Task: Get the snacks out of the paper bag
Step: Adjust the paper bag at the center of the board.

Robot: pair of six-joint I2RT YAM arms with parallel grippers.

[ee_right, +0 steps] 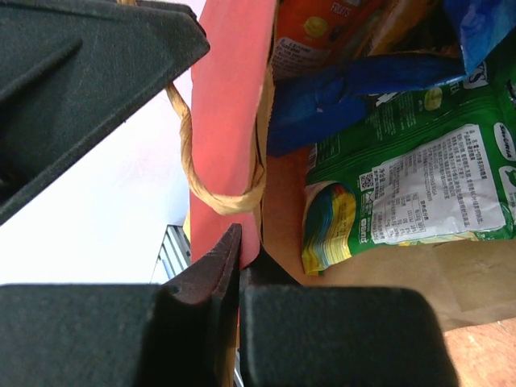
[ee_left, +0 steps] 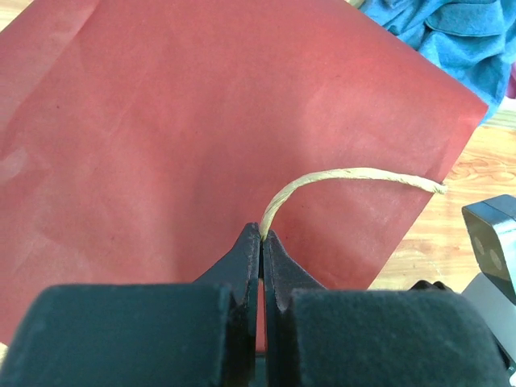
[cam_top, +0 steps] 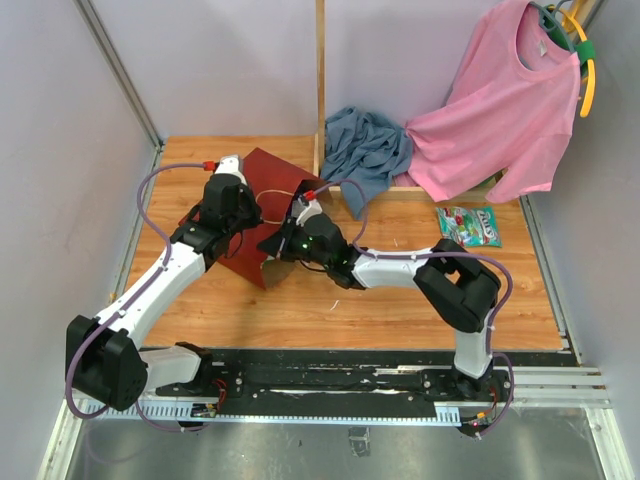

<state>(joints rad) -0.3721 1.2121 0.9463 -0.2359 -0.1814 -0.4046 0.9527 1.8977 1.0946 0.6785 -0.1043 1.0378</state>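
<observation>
- Paper bag [cam_top: 262, 172], dark-red matte paper with a brown kraft inside, lies on the wooden worktop [cam_top: 400, 310] left of centre. Its long axis runs from the back toward the arms, with the mouth at the right side.
- Pink shirt [cam_top: 500, 120] hangs soft and draped at the back right, with a crumpled blue garment [cam_top: 365, 150] just beside it.
- Snacks [ee_right: 387, 145] sit inside the bag's mouth: a glossy blue chip bag [ee_right: 363, 81], a green packet [ee_right: 419, 177] with a white printed panel, and an orange packet [ee_right: 314, 32] deeper in.
- Loose green packet [cam_top: 468, 226] lies flat on the worktop at the right, well apart from the bag.
- Right tool [ee_right: 240, 242] is closed tight on the bag's red wall at the rim.
- Left tool [ee_left: 262, 235] is pinched together on the twisted cord handle [ee_left: 355, 173], over the bag's flat face.
</observation>
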